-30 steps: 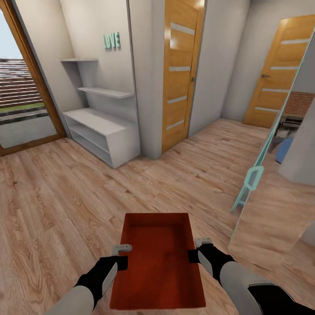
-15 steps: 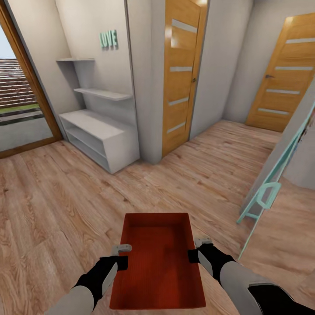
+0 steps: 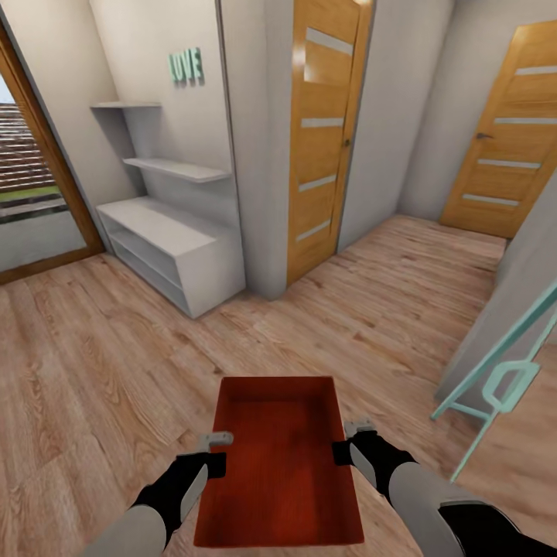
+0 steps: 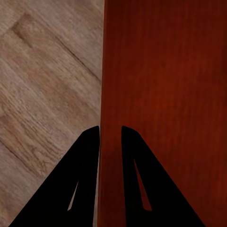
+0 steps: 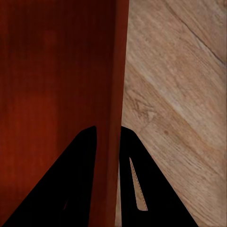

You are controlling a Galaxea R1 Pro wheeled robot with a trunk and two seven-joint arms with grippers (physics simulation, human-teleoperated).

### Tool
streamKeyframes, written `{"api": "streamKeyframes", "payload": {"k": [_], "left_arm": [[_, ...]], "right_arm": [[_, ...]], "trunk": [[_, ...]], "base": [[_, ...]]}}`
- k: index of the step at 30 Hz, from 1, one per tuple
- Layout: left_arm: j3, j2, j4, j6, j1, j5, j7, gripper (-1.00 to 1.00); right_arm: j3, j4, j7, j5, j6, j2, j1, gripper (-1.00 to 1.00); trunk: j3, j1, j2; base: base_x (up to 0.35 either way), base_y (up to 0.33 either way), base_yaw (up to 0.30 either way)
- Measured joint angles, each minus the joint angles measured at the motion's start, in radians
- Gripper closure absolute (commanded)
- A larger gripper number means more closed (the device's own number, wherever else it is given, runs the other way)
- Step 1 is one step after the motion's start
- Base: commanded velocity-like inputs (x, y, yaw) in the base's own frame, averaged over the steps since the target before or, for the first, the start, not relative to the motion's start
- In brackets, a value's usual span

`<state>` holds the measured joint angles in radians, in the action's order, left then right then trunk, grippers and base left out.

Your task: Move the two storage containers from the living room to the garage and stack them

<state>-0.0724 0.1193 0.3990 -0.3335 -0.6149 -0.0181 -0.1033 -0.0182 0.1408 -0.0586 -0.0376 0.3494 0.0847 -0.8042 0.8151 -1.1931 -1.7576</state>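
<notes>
Your left gripper [image 3: 219,452] and right gripper [image 3: 348,441] each clamp a side wall of the storage container [image 3: 280,456], carried above the wood-plank floor [image 3: 93,363].

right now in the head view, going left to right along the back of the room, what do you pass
glass door with wooden frame → white shelf unit → LOVE letters → near wooden door → far wooden door

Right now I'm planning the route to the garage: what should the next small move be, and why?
Probably keep rolling ahead over the wood floor, steering clear of the wall corner. The bin looks secure: the left hand and right hand each pinch a side wall, and this room with its white shelf isn't the garage.
</notes>
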Motion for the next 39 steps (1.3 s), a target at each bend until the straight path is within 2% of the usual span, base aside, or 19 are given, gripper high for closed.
{"api": "streamKeyframes", "payload": {"k": [26, 39], "left_arm": [[0.0, -0.001, 0.0, 0.001, 0.0, 0.0, 0.001, 1.0], [0.0, 0.0, -0.001, 0.001, 0.0, 0.0, 0.0, 1.0]], "right_arm": [[0.0, 0.0, -0.001, 0.0, 0.0, 0.001, 0.0, 1.0], [0.0, 0.001, 0.0, 0.0, 0.0, 0.0, 0.0, 1.0]], "trunk": [[0.0, 0.0, 0.0], [-0.001, 0.0, 0.0]], "base": [[0.348, 0.0, -0.005], [0.348, 0.0, -0.21]]}}
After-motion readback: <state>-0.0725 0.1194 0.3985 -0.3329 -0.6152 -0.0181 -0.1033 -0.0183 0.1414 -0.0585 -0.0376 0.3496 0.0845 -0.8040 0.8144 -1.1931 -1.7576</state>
